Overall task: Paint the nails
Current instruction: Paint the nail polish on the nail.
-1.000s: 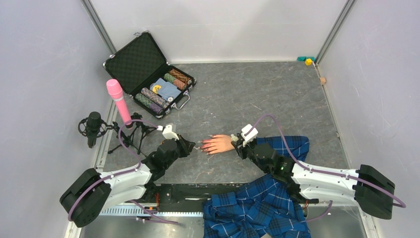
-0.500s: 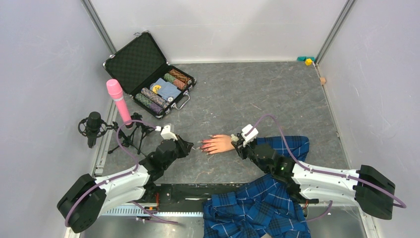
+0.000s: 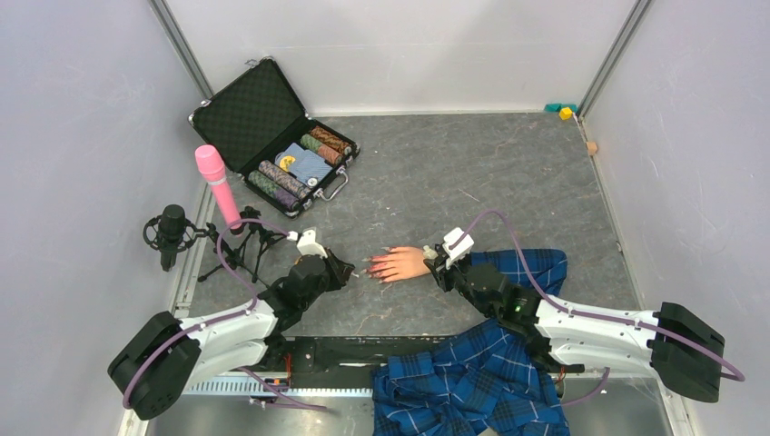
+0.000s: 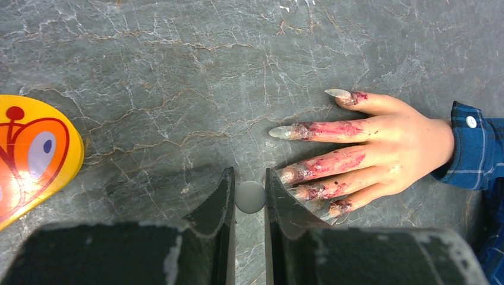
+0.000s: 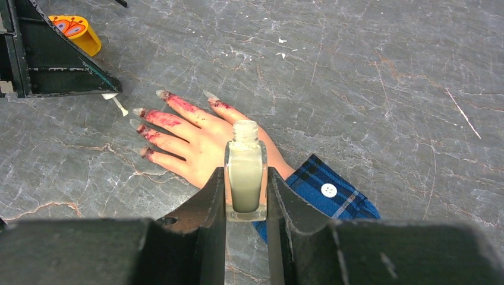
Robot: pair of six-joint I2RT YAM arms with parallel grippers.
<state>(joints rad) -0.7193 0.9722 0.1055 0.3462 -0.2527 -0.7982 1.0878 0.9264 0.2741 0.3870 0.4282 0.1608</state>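
Where walls [image 3: 82, 109] enclose, tabletop [image 3: 472, 173] seems marbled.

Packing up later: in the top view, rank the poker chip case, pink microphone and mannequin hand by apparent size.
Largest: poker chip case. Then pink microphone and mannequin hand, too alike to rank.

open black case [image 3: 250, 113] of chips, pink microphone [image 3: 216, 184], black microphone [image 3: 172, 227] beside it.

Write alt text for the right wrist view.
The right gripper is shut on an uncapped bottle of pale polish. Beyond it a mannequin hand lies on the grey table, fingers smeared red. At upper left, the left gripper points a small white brush toward the nails.
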